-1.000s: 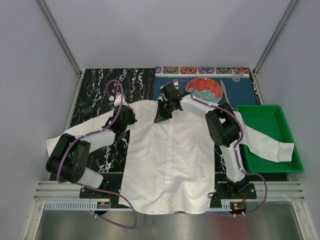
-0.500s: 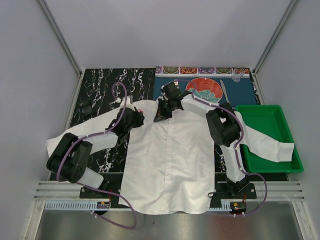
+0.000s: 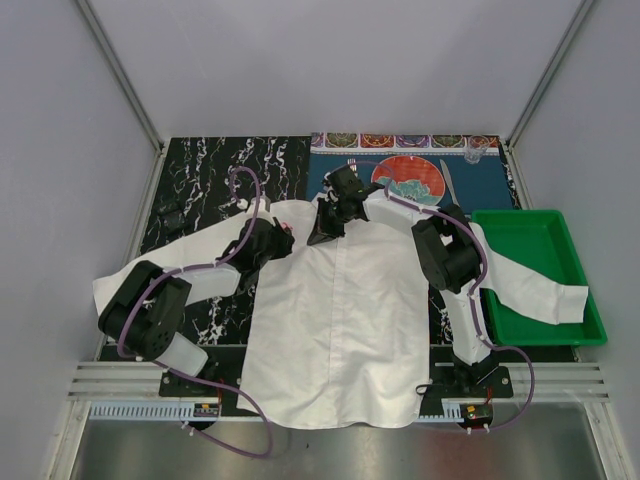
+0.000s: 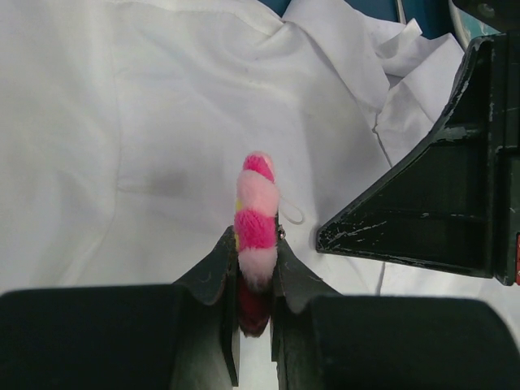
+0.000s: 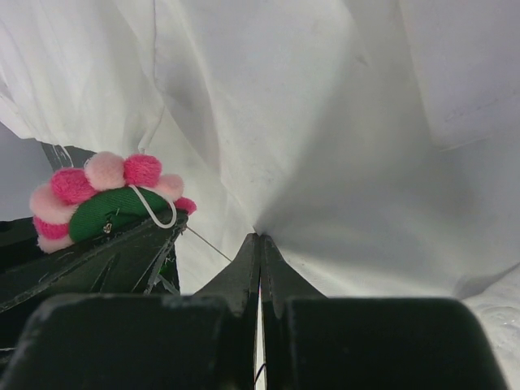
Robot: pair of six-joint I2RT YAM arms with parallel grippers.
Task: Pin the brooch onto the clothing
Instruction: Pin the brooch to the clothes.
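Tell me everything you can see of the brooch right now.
The brooch is a small flower of fuzzy pink and pale-pink pompoms with a green fabric back and a thin white loop. It stands on edge, clamped in the left gripper, over the white shirt; contact with the fabric cannot be told.

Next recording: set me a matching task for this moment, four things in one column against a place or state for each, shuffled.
Things
1. brooch
2. white shirt
3. tray
4. round plate

Places or states
A. green, farthest right in the top view
B. pinched near the collar by the right end effector
C. on the blue mat, beyond the shirt
D. clamped in the left end effector

Pairs: 1-D, 2-B, 3-A, 4-C
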